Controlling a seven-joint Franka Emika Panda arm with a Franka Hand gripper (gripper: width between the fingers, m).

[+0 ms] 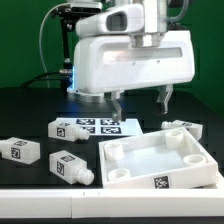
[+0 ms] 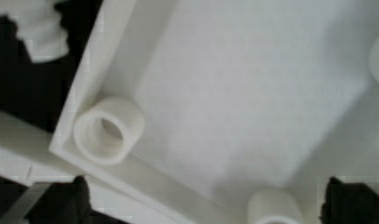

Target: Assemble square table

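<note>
Hovering over the square table top (image 1: 160, 150) on the worktop (image 1: 25, 112), the gripper (image 1: 141, 100) is wide open, holding nothing. For the likely rim grasp, centre its wall between both fingers, avoiding the corner socket (image 2: 111, 130).

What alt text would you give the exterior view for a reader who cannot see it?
An open white gripper hovers above a white square table top lying rim-up on a black table. Loose tagged legs and the marker board lie nearby.
</note>
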